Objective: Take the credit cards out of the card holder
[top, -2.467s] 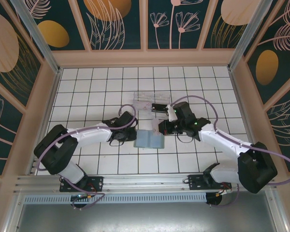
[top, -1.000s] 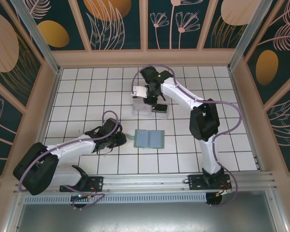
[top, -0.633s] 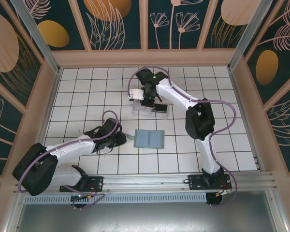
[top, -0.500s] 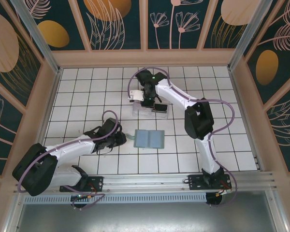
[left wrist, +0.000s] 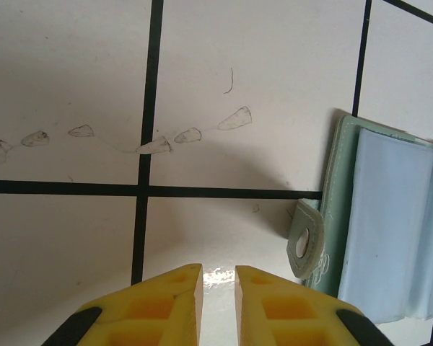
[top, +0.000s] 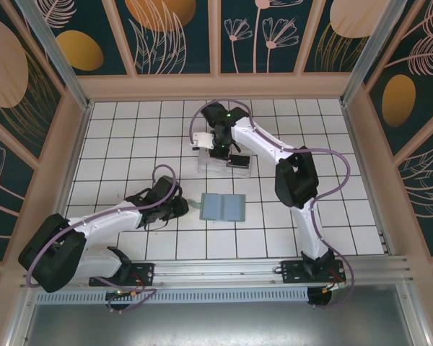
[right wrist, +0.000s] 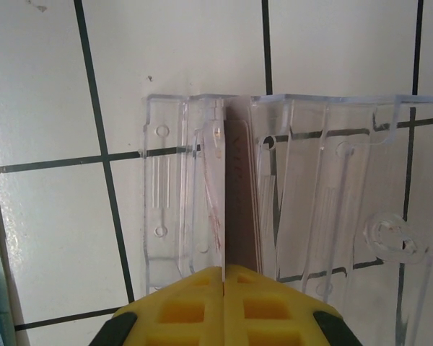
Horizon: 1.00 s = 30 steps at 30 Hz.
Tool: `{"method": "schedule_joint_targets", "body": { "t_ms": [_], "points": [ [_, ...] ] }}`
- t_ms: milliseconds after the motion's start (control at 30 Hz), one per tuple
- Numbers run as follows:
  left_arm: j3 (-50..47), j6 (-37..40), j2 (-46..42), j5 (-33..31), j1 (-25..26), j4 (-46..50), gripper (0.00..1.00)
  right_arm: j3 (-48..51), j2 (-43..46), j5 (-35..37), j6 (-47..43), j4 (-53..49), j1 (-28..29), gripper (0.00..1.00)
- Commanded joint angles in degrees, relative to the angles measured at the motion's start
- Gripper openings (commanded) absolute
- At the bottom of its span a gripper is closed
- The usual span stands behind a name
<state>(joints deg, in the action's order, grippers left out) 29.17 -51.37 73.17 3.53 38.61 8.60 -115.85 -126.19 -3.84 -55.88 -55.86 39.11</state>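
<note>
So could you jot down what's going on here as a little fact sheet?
wallet: open flat on the tiles
black card: lying at the right end of the clear tray
pale card: pinched edgewise in the right gripper, over the tray
left gripper: slightly open, empty, beside the wallet's left edge
</note>
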Motion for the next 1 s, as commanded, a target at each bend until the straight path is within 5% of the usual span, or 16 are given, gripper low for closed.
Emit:
{"method": "schedule_joint_targets", "body": {
  "t_ms": [0, 400, 967],
  "points": [
    [0.40, -0.08, -0.48, -0.99, -0.34, 0.98, 0.20, -2.14, -1.16, 1.52, 2.25, -0.57, 0.00, 0.00],
    [0.90, 0.38, 0.04, -0.76, -0.30, 1.16, 0.20, 0.95, -1.63, 2.24, 2.12, 0.02, 0.26, 0.00],
    [1.29, 0.38, 0.09, -0.79, -0.37, 1.24, 0.20, 1.33, 1.13, 6.48, 4.65, 4.75, 0.09, 0.19]
  ]
}}
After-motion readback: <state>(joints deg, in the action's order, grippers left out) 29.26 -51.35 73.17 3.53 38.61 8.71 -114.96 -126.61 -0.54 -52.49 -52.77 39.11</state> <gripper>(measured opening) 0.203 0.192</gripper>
